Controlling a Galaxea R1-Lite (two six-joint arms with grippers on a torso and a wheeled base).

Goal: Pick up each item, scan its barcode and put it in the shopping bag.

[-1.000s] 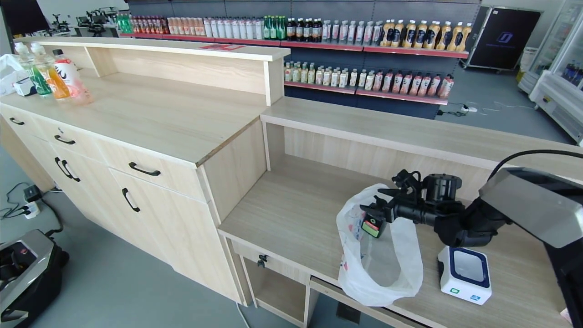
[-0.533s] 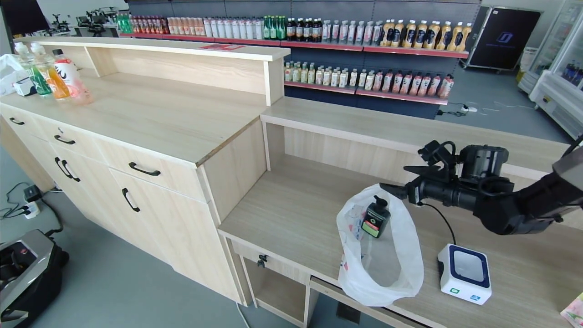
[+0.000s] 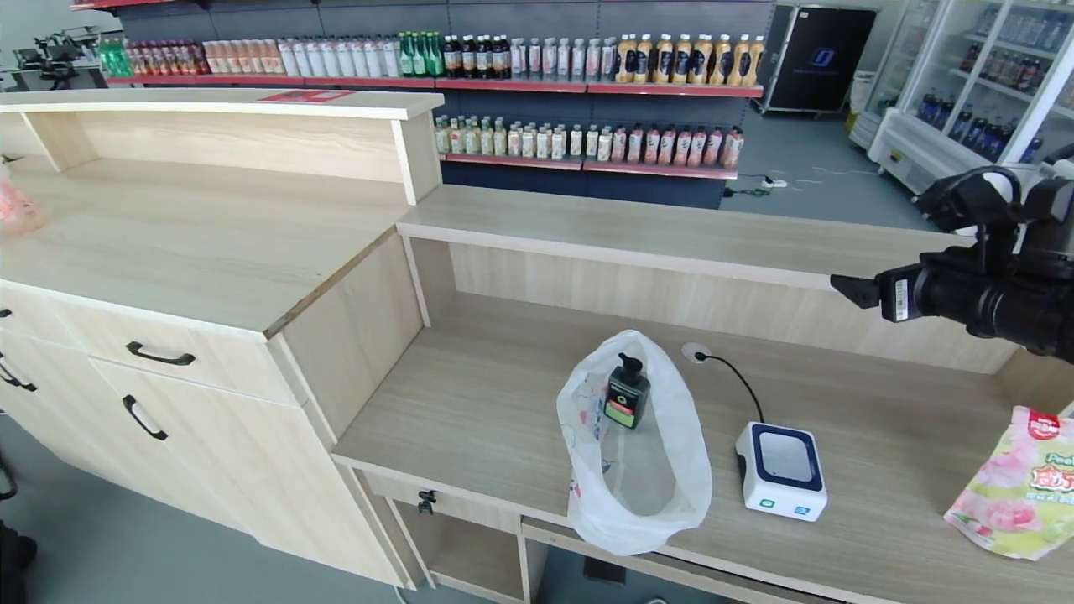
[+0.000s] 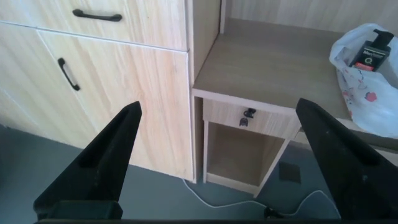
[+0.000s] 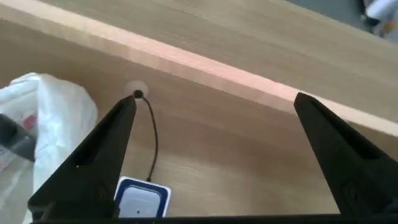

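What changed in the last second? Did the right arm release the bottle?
No. The right gripper, at the pump bottle in the shopping bag a second ago, drew back up and to the robot's right, still open. The head camera panned right too, bringing a pink pouch into view. Bottle, bag and scanner stayed put.

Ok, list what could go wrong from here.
The pouch stands upright on the desk; the open right gripper may slip off it or only pinch a corner.
The shopping bag is limp, and the pump bottle stands upright inside; a dropped pouch could topple it.
The scanner's cable could snag a low-sweeping arm.
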